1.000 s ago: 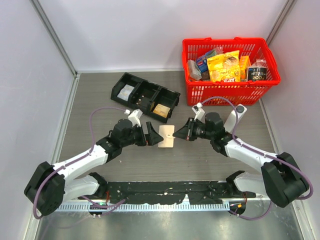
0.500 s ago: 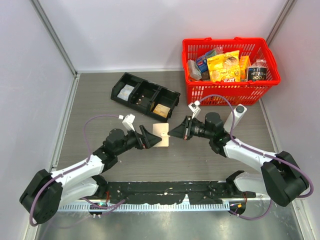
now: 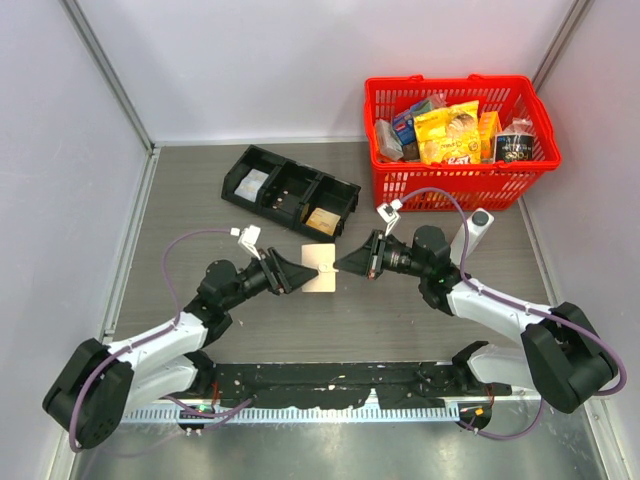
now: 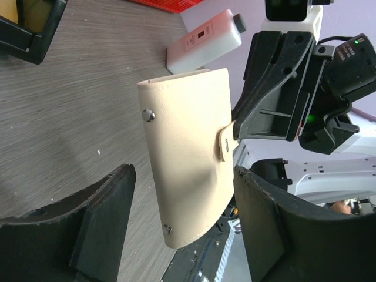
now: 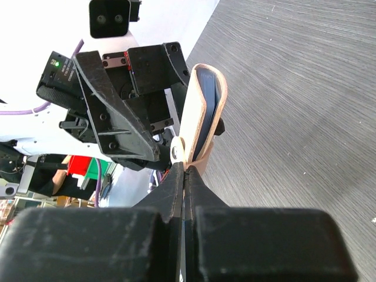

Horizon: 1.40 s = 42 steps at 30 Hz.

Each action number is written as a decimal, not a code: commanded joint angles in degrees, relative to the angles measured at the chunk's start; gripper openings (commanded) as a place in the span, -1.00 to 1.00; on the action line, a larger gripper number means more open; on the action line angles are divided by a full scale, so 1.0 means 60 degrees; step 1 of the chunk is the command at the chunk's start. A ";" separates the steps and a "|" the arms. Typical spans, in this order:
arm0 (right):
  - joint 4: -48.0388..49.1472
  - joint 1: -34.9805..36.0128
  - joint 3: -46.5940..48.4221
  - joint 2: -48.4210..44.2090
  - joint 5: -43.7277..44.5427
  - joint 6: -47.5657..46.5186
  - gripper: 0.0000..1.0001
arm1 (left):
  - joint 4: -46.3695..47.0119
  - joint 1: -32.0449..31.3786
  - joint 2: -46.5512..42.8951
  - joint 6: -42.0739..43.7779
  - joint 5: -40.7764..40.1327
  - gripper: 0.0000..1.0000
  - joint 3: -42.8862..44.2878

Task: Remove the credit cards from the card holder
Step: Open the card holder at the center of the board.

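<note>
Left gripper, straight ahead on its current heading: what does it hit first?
The card holder, pinched by the right gripper; it stands just ahead of the left gripper's open fingers. Remaining gap unclear.

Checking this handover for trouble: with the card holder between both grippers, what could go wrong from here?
1. The right gripper pinches the card holder only at its thin edge by the tab, so the holder may twist or slip out.
2. The left gripper is open around the holder while the tab looks fastened. Closing there could clamp it shut.
3. The grippers sit nose to nose and could collide.
</note>
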 commanded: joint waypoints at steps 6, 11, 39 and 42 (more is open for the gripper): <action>0.0949 0.0022 -0.0062 -0.0003 -0.0184 0.0100 -0.98 | 0.2610 0.0290 0.0956 -0.0688 0.1715 -0.26 0.0211; 0.0600 0.0022 -0.0063 0.0041 0.0079 -0.0075 -0.95 | 0.2612 0.0348 0.0971 -0.0718 0.1745 -0.74 0.0226; -0.7649 0.3961 0.4669 0.0553 0.8342 -0.3929 -0.10 | -0.3130 0.0319 -0.0479 0.1451 0.0163 -1.00 0.2057; -0.7634 0.4065 0.4815 0.0919 0.8546 -0.3870 -0.17 | -0.3145 0.0320 -0.0494 0.1451 0.0177 -1.00 0.2043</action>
